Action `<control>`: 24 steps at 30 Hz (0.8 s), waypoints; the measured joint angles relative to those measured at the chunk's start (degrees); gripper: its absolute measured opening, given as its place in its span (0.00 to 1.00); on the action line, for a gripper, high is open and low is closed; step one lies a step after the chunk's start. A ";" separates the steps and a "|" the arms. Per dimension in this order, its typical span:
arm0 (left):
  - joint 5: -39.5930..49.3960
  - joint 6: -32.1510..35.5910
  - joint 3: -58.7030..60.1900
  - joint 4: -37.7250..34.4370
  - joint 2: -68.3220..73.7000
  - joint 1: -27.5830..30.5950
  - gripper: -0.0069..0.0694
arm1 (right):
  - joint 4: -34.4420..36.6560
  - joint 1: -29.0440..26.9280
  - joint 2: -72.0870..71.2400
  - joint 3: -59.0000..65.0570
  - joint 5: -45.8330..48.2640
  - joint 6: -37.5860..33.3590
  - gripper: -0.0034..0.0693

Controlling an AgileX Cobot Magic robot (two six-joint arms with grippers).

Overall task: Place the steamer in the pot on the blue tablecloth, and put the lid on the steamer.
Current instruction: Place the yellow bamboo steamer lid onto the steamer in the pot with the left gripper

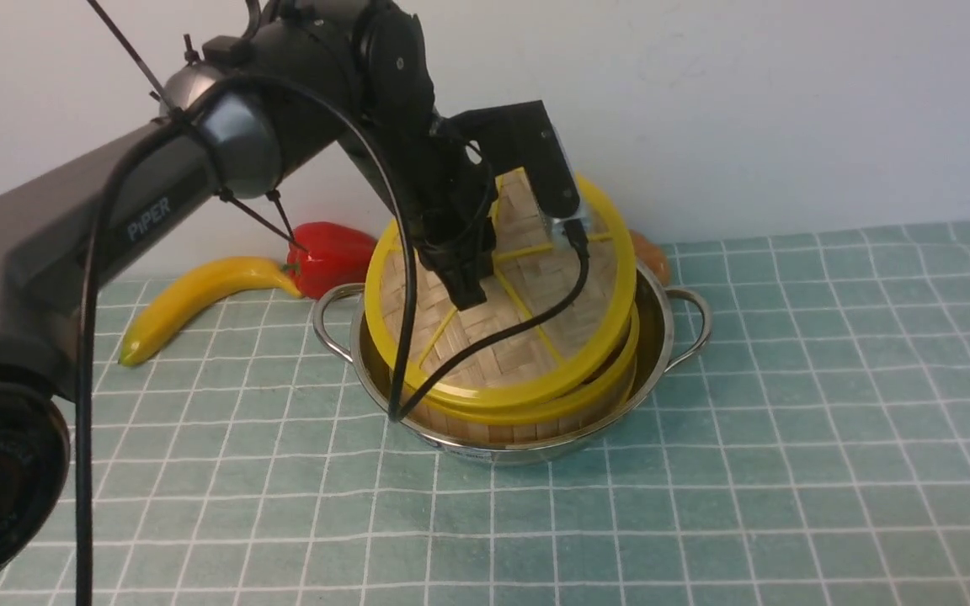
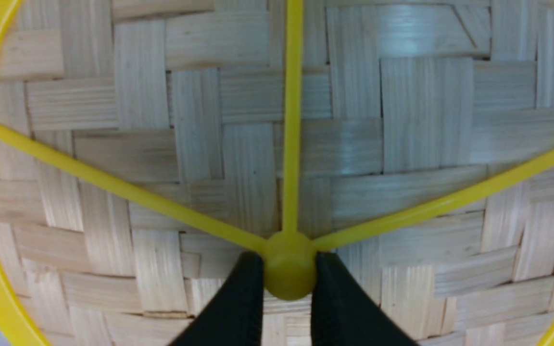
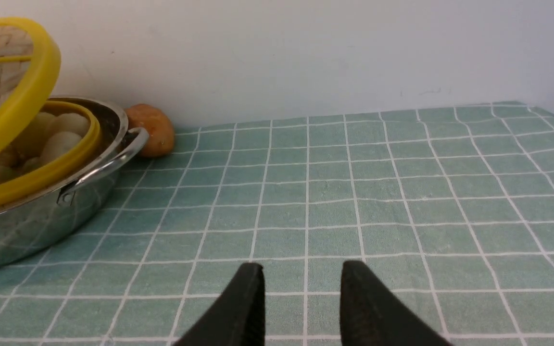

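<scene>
Blue tablecloth (image 1: 788, 421) bears banana (image 1: 199, 295), pepper (image 1: 333, 252), pot (image 1: 535, 453); left fingers (image 2: 238, 298) grip lid (image 1: 590, 307), right fingers (image 3: 243, 307) spread.

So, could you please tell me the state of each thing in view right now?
pot, upright on the cloth.
steamer, sitting in the pot, partly uncovered, pale round pieces inside.
lid, tilted over the steamer, not seated, gripped at its centre.
left hand, shut on the lid.
right hand, open and empty.
banana, lying on the cloth.
pepper, lying on the cloth.
</scene>
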 joint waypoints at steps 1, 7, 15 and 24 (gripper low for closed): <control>-0.23 0.00 0.00 0.00 0.16 0.00 0.24 | 0.00 0.00 0.00 0.00 0.00 0.00 0.38; -1.66 0.06 0.00 -0.02 0.62 0.00 0.24 | 0.11 0.00 0.00 0.00 0.00 0.00 0.38; -2.42 0.43 0.00 -0.07 1.50 0.00 0.24 | 0.06 0.00 0.00 0.00 0.00 0.00 0.38; -4.93 1.35 0.00 -0.57 3.07 0.00 0.24 | 0.06 0.00 0.00 0.00 0.00 0.00 0.38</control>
